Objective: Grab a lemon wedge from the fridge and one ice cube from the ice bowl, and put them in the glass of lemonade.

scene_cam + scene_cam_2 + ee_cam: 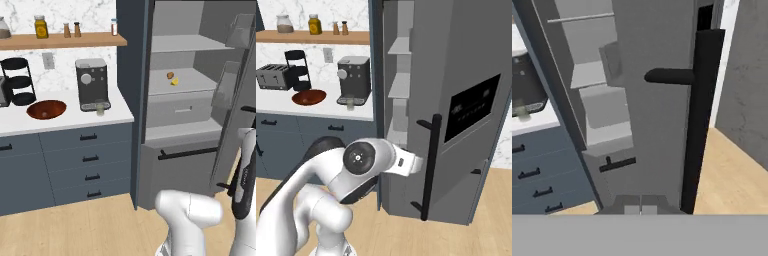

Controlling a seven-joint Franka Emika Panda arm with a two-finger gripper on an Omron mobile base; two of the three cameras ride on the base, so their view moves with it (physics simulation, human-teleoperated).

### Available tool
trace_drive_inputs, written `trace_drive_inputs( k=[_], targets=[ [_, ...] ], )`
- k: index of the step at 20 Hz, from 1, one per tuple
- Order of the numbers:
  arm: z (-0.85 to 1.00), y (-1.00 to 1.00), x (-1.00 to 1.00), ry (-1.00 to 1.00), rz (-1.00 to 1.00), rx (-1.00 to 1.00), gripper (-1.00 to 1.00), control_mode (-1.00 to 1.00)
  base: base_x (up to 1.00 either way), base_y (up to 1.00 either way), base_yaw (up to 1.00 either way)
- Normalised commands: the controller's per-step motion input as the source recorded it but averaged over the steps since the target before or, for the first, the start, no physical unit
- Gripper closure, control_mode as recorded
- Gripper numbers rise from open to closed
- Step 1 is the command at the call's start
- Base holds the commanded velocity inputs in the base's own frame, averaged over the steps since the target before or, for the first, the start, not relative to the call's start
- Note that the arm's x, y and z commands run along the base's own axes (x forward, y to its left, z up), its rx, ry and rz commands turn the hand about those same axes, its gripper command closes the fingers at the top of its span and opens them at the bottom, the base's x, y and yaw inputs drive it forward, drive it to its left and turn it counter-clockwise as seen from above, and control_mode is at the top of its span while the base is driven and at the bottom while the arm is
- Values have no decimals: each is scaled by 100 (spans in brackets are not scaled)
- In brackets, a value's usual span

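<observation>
The fridge (175,30) stands open, its door (471,60) swung out to the right. A tiny yellow lemon wedge (175,82) lies on a middle shelf beside a small brown item (170,75). On the counter sit the reddish-brown ice bowl (46,109) and, in front of the coffee machine, the glass of lemonade (100,110). I cannot make out an ice cube in the bowl. My gripper (641,210) is shut with nothing in it, low and close to the inner side of the open door (657,125), left of its long black handle (704,115).
A coffee machine (92,84), a black three-tier rack (20,80) and a toaster (276,76) stand on the white counter over dark blue drawers (90,160). A wooden shelf (60,40) carries jars. The door's black display panel (473,107) faces outward. Wooden floor lies below.
</observation>
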Motion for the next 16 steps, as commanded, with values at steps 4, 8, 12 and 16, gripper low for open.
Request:
trace_drive_inputs(
  k=[4,8,12,16],
  targets=[
    [56,100,-34,5,0,-15,100,-100,0,0,0],
    [42,83,12,19,0,-11,100,-100,0,0,0],
    [20,53,79,21,0,-6,100,-100,0,0,0],
    [1,7,100,15,1,-3,100,-100,0,0,0]
  ],
)
